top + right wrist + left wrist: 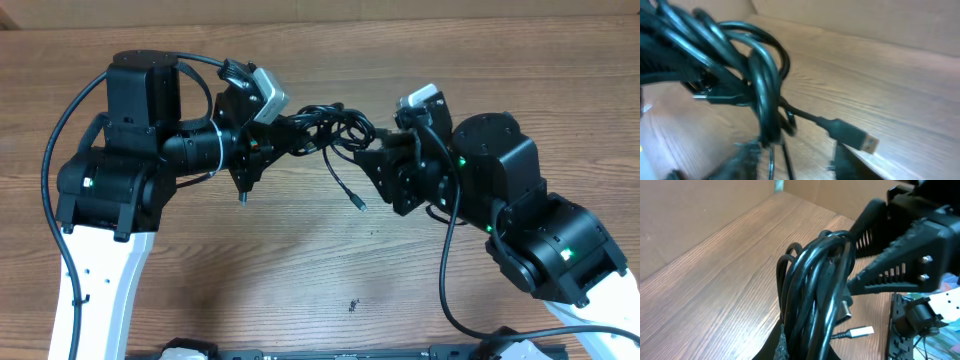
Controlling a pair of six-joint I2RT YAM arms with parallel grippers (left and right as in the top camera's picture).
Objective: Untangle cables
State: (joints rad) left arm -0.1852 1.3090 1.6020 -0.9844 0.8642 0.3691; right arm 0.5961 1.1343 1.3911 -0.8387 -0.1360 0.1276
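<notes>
The cables (332, 124) form a black knotted bundle held above the wooden table between my two arms. My left gripper (298, 130) is shut on the bundle's left side. In the left wrist view the cords (815, 290) rise straight out of the closed gripper (807, 350), and a silvery plug (860, 331) hangs in the air behind them. My right gripper (368, 150) sits at the bundle's right side. Its fingers (742, 160) stand apart, with the cables (762, 85) hanging just above the gap. One plug end (852, 135) juts out to the right. A loose strand with a small plug (358, 203) dangles toward the table.
The wooden table (300, 280) runs under both arms, with cardboard walls (400, 8) along the back. Thick black arm wires (60, 130) loop beside the left arm and another (445, 270) hangs by the right arm. A small dark speck (353, 305) lies near the front.
</notes>
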